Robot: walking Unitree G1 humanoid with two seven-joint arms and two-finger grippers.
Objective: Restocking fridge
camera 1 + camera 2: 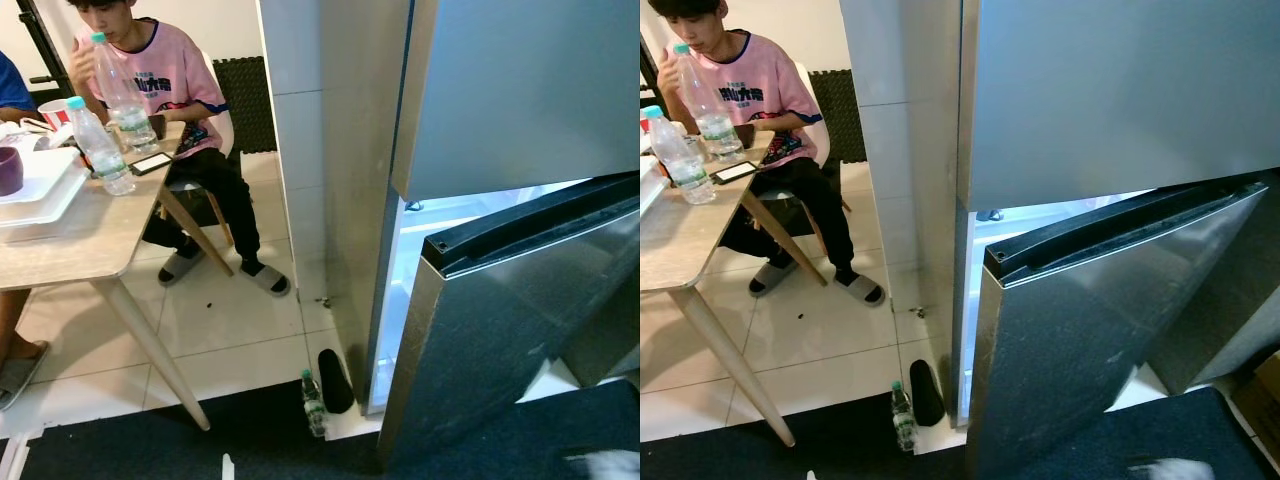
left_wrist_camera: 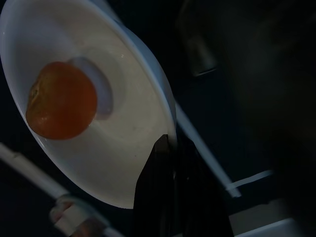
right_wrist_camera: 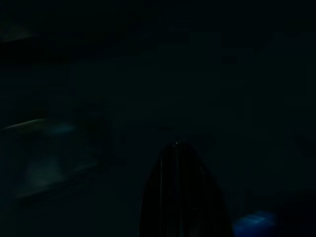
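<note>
The steel fridge stands ahead on the right, its upper door (image 1: 520,90) shut. Its lower door (image 1: 520,320) is swung partly open toward me, and the lit interior (image 1: 400,290) shows through the gap. In the left wrist view my left gripper (image 2: 168,140) is shut on the rim of a white plate (image 2: 123,148). A tomato (image 2: 61,98) lies on that plate. The right wrist view is very dark; my right gripper (image 3: 177,145) shows as one black tip with the fingers together and nothing between them.
A small water bottle (image 1: 313,403) and a black slipper (image 1: 335,380) lie on the floor by the fridge's left corner. A table (image 1: 70,250) with bottles (image 1: 100,145) and trays stands at left, with a person (image 1: 170,80) seated behind it. A dark mat (image 1: 150,440) lies underfoot.
</note>
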